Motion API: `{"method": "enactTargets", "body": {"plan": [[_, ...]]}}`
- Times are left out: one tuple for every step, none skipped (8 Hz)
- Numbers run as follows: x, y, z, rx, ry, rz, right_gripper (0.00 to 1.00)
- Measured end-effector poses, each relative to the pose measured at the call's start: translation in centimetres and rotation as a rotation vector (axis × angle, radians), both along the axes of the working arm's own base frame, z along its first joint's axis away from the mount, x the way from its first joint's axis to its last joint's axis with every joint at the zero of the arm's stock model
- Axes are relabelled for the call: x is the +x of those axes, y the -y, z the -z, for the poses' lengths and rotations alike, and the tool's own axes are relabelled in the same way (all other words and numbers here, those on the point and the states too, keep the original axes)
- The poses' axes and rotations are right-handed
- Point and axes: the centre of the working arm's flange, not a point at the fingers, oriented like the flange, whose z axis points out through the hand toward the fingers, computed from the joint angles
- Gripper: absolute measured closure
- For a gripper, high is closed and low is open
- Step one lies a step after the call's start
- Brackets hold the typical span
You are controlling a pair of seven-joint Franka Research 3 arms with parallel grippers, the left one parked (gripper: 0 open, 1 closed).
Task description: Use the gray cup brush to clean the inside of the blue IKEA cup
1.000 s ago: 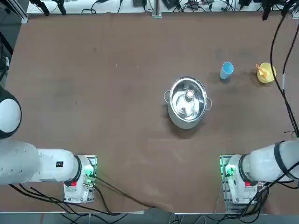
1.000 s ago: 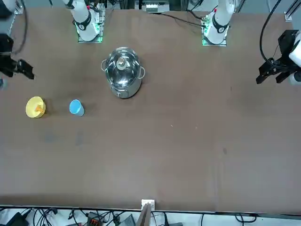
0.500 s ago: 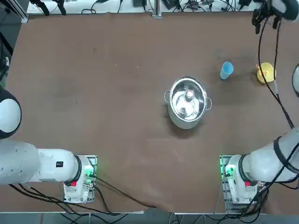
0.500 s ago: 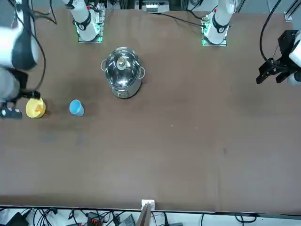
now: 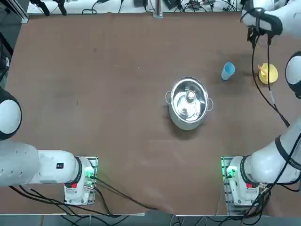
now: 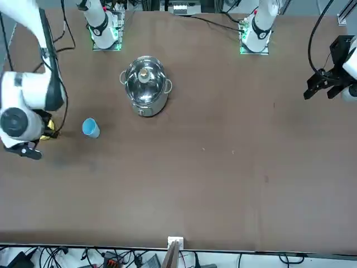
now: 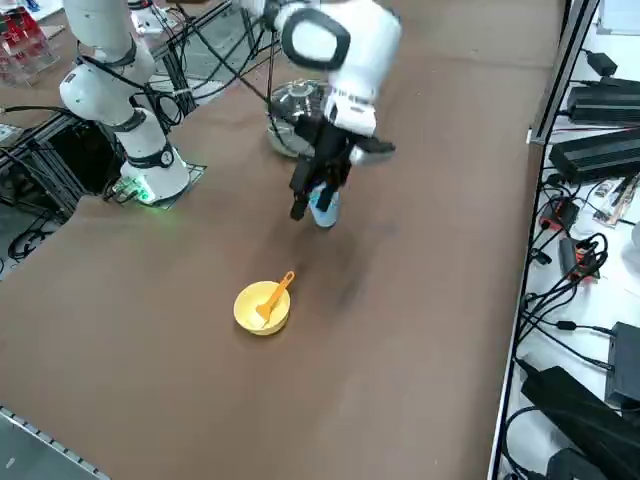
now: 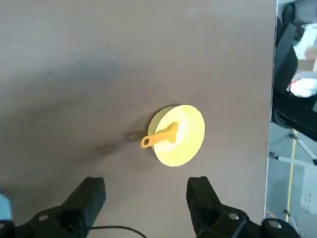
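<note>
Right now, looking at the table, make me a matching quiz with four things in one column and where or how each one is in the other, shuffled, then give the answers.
Things:
1. brush
2. cup
3. pot
4. right gripper

Places or states:
A. mid-table, lid on
B. open, in the air above the table
C. lying in the yellow bowl
D. on the table between pot and bowl

Pairs: 1-C, 2-D, 3-A, 4-B
</note>
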Motion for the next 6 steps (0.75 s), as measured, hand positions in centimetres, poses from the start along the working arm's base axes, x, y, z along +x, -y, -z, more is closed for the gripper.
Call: {"method": "enactTargets", "body": {"plan": [[-0.3, 0.1, 2.0, -0.028, -0.017, 0.011, 0.02], [-0.5, 0.2, 3.8, -0.064, -0.029, 0.002, 0.07], [-0.8, 0.4, 5.4, -0.105, -0.022, -0.009, 0.08], [-1.4, 0.4, 7.0, -0.140, -0.008, -0.012, 0.14], [-1.9, 0.4, 8.6, -0.172, -0.003, -0.012, 0.16], [-2.2, 0.3, 10.0, -0.211, 0.002, -0.018, 0.18]]}}
